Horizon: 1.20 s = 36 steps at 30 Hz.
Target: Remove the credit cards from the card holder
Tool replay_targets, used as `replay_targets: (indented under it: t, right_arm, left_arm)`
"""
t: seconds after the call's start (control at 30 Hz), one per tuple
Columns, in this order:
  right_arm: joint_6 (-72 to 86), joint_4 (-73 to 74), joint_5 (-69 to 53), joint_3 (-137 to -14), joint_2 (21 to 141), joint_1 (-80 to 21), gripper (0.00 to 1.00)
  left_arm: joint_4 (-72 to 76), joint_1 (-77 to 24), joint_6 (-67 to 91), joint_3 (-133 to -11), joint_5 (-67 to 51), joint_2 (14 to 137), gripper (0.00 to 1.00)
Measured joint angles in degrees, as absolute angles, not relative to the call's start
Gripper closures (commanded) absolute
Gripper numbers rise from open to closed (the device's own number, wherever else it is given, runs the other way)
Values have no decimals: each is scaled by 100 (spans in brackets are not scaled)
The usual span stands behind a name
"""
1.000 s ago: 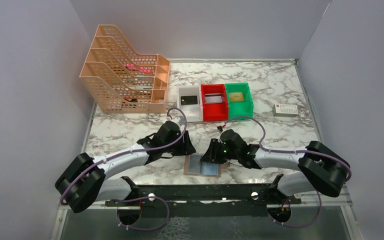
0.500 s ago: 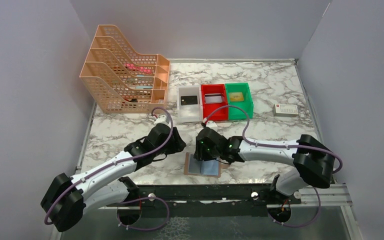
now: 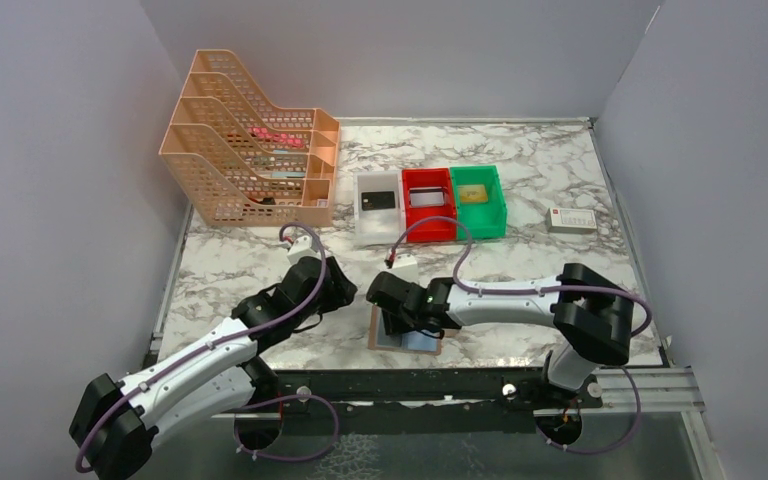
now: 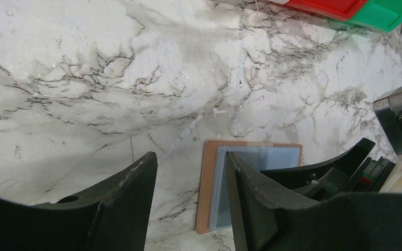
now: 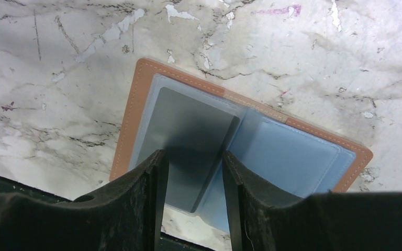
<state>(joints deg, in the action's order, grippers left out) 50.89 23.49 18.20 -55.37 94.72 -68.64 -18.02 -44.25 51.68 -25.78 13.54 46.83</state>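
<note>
The card holder [image 5: 136,104] lies spread flat near the table's front edge, with a tan border and pale blue inner panels. A dark grey credit card [image 5: 188,120] sits in its left panel. My right gripper [image 5: 192,175] hovers open just over that panel, nothing between its fingers. In the top view the right gripper [image 3: 397,316] covers the left half of the card holder [image 3: 425,340]. My left gripper [image 3: 343,293] stands open to the wallet's left. In the left wrist view the left gripper [image 4: 191,180] frames bare marble, with the card holder [image 4: 208,183] past its right finger.
White bin [image 3: 378,228] holding a black card [image 3: 378,200], red bin [image 3: 428,225] and green bin [image 3: 477,215] stand in a row behind the arms. A peach file rack [image 3: 250,165] is at the back left. A small white box [image 3: 571,220] lies right.
The left arm has drawn back to the left, away from the wallet. The right gripper has slid left over the wallet's left panel and its jaws have widened.
</note>
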Motion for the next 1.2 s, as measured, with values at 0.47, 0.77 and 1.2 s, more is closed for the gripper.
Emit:
replay_targets:
  t: [0.47, 0.77, 1.2]
  right_arm:
    - [5295, 2685, 2132, -5951, 9883, -7052, 90]
    - [5306, 2639, 2139, -5940, 9878, -7052, 95]
    - [5109, 561, 766, -4093, 8527, -6187, 96]
  left_arm:
    - [-1920, -4425, 5186, -2576, 1446, 4641, 45]
    - [-1907, -4425, 5166, -2576, 1437, 4742, 45]
    - [-805, -4425, 4788, -2491, 196, 5175, 41]
